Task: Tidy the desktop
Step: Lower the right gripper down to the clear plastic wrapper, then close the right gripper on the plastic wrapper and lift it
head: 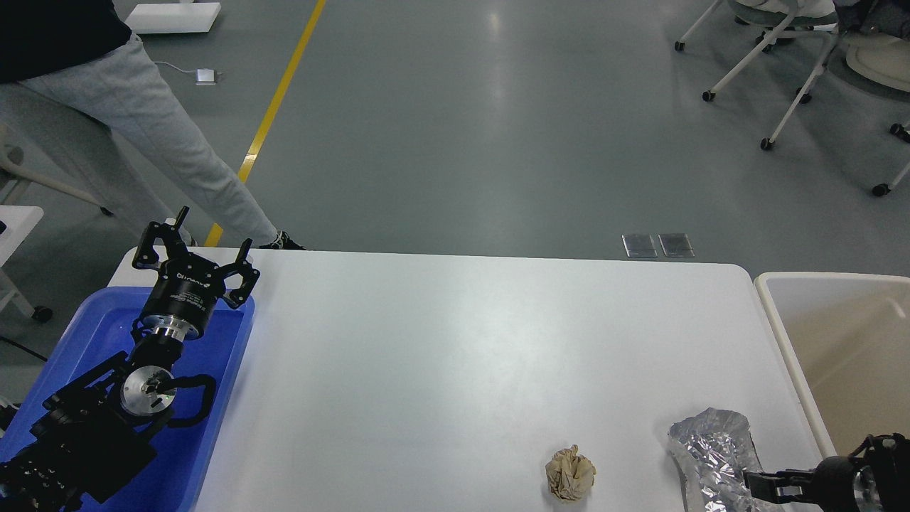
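Note:
The white desktop point(462, 341) fills the middle of the head view. A crumpled brown paper ball point(569, 473) lies near its front edge, right of centre. A crumpled piece of silver foil point(711, 441) lies to the right of the ball. My right gripper point(755, 485) comes in low from the bottom right corner, its tip over the foil's near end. Its fingers are too dark and small to tell apart. My left gripper point(202, 245) is open and empty above the far end of the blue tray point(234, 348).
A beige-white bin point(839, 334) stands against the desktop's right edge. The blue tray sits at the left edge, under my left arm. A person in grey trousers point(142, 128) stands beyond the far left corner. Wheeled chairs point(782, 78) stand on the floor at far right.

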You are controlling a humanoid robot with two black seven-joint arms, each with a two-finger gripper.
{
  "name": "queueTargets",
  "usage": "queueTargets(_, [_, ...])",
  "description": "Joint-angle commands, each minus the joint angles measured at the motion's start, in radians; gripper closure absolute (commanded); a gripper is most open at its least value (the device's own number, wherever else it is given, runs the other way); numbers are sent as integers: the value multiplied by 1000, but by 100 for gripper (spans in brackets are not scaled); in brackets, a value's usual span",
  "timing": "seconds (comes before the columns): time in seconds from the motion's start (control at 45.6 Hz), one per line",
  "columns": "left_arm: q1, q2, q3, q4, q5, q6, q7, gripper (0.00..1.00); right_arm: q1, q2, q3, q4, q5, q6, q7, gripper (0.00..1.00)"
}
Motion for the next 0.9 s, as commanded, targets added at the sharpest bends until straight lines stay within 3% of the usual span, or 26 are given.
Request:
queueTargets(0.0, [-1, 0, 0, 0, 0, 0, 0, 0, 2, 3, -11, -21, -31, -4, 5, 100])
queueTargets(0.46, [-1, 0, 0, 0, 0, 0, 0, 0, 14, 3, -12, -6, -22, 2, 7, 100])
queueTargets(0.877, [-1, 0, 0, 0, 0, 0, 0, 0, 192, -238, -11, 221, 143, 108, 7, 100])
